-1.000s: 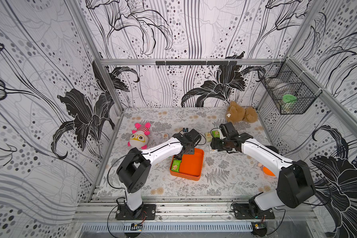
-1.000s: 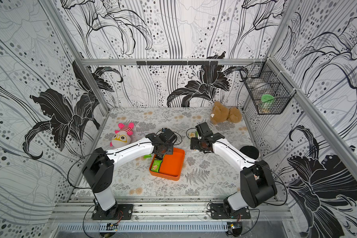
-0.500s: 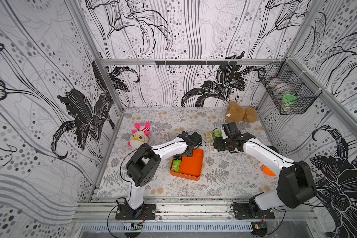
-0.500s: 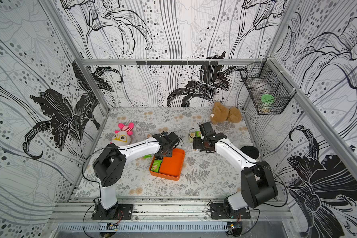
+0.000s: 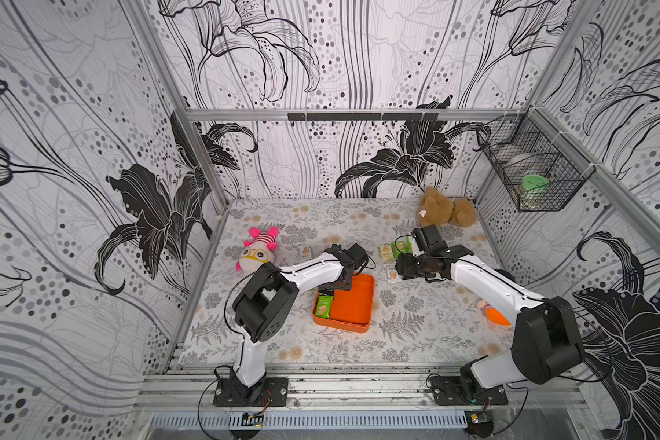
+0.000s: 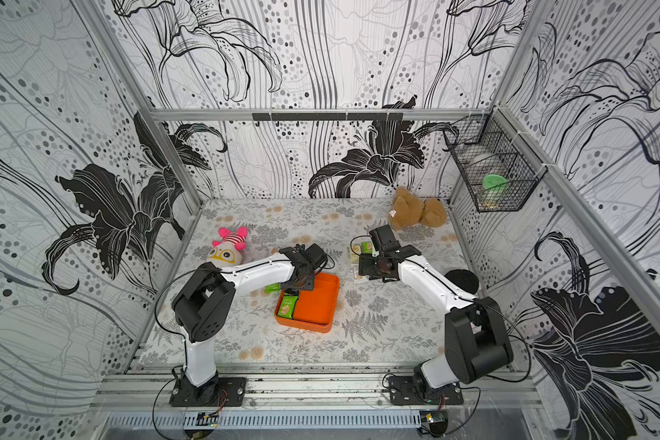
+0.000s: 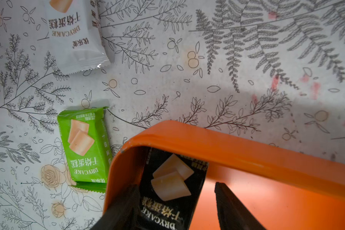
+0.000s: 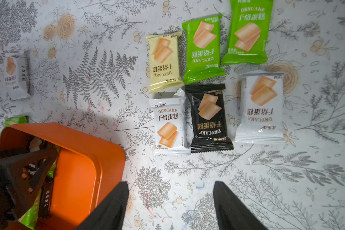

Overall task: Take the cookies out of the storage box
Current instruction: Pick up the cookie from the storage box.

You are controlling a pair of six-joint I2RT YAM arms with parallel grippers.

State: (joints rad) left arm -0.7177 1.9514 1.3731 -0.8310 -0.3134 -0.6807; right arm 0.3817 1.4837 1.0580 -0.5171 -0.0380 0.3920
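Cookie packet (image 7: pixel 171 179), black, in storage box (image 7: pixel 247 149) now straddled by wide left tool (image 7: pixel 176 185); right tool (image 8: pixel 170 182) wide, unmoved.

Bright, even light from overhead fills the enclosure in both top views, bleaching the upper walls and leaving only soft shadows beneath the arms on the surface (image 5: pixel 416 316); the frame posts lean and bow toward the picture edges. The left wrist view is dim, a broad shadow lying across the surface beside the storage box (image 7: pixel 237 147), whose inside is murky, while the jaws of the left gripper (image 7: pixel 175 184) blur into black. The right wrist view is brighter and sharp at centre, with a white packet (image 8: pixel 16 73) smeared near its edge.
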